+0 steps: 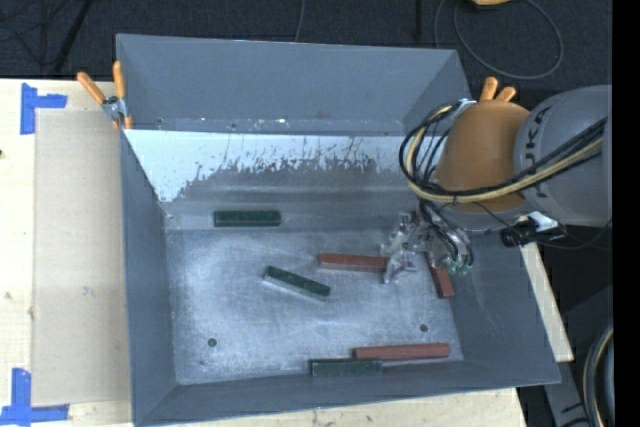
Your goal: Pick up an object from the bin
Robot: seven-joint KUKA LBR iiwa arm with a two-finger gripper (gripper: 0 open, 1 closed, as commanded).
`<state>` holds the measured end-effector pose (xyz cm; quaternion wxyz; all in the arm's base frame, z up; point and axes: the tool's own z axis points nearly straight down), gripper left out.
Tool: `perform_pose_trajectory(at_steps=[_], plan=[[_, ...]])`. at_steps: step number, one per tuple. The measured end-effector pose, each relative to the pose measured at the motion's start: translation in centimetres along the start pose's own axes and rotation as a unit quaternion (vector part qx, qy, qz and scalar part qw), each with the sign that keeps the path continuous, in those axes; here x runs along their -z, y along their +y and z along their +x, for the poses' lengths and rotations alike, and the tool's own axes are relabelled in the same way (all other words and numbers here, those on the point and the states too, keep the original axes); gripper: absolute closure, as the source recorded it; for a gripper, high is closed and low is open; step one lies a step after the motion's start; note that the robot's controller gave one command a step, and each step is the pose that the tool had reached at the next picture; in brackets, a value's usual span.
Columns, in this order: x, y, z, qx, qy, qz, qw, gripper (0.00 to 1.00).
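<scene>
My gripper point(402, 260) is low in the right part of the bin, its metal fingers down at the right end of a flat brown bar point(350, 262) that lies on the floor. A short brown piece point(442, 280) lies tilted just right of the fingers, partly under the wrist. A dark green bar point(297, 282) lies slanted to the left of the brown bar. Nothing can be made out between the fingers.
Another dark green bar point(246, 218) lies near the back wall on the left. A brown bar point(401, 352) and a dark green bar point(346, 367) lie end to end along the front wall. The arm with its orange cover and cables hangs over the right rim.
</scene>
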<state>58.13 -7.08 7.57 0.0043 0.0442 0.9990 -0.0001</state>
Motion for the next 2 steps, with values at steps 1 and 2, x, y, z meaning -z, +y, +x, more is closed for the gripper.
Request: perform_pose_trajectory(at_steps=[1, 2], plan=[[0.0, 0.0, 0.0, 0.000, 0.0000, 0.000, 1.0000, 1.00], [13.2, 5.1, -0.3, 0.018, 0.0039, 0.000, 0.9998, 1.00]])
